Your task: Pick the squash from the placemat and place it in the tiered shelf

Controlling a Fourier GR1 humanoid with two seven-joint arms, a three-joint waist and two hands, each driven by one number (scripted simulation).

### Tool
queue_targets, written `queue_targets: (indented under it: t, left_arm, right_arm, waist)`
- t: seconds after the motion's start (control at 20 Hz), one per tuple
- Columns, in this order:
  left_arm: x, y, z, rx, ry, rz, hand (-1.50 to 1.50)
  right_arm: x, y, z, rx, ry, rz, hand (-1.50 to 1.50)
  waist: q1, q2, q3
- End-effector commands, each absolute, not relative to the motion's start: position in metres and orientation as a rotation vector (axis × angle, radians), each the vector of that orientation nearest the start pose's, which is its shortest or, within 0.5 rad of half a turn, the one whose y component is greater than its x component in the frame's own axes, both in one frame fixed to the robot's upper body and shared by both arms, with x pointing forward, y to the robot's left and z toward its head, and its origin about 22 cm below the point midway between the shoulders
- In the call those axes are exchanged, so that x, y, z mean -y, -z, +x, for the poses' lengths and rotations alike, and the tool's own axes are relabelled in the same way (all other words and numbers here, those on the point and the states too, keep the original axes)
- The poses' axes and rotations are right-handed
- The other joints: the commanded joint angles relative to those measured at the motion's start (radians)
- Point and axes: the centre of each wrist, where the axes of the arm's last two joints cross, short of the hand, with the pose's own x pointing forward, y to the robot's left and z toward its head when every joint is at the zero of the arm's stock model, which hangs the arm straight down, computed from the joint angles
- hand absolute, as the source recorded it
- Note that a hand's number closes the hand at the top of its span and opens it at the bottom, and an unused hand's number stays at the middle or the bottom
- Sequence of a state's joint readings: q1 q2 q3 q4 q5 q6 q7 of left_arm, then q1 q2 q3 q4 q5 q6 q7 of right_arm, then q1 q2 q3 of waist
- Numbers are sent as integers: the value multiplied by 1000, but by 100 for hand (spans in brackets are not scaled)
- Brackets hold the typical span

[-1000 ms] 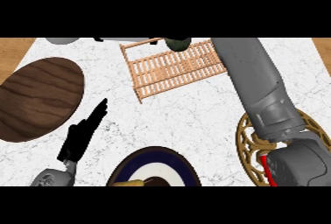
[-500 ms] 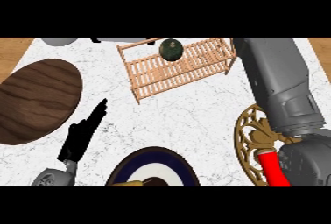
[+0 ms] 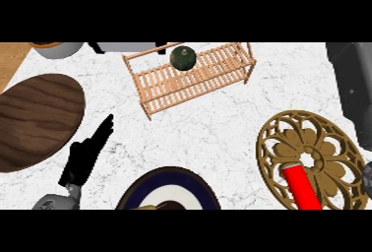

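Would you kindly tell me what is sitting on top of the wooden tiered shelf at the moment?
A dark green squash rests on the slatted top of the tiered shelf, near its back edge. Nothing else shows on the top; the lower tier is only partly hidden beneath the slats.
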State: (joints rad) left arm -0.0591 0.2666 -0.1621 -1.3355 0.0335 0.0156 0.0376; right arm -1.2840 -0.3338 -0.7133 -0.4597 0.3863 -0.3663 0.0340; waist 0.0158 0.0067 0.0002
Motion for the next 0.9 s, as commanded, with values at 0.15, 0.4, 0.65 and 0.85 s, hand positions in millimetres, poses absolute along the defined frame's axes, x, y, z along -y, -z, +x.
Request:
queue_targets:
  t: [0.15, 0.4, 0.65, 0.85]
  left_arm:
    - [-276, 43, 240, 1322, 277, 117, 0]
    - [-272, 31, 233, 1315, 298, 102, 0]
    - [-269, 46, 242, 1327, 290, 115, 0]
    - [-264, 38, 246, 1325, 286, 103, 0]
  right_arm:
    - [359, -189, 446, 1680, 333, -501, -150]
    - [410, -198, 424, 1674, 250, -539, -150]
    - [443, -203, 405, 1702, 168, -503, -150]
    - [453, -187, 397, 1667, 127, -529, -150]
  waist:
    - [-8, -3, 0]
    - [-6, -6, 0]
    - [-11, -4, 0]
    - [-6, -3, 0]
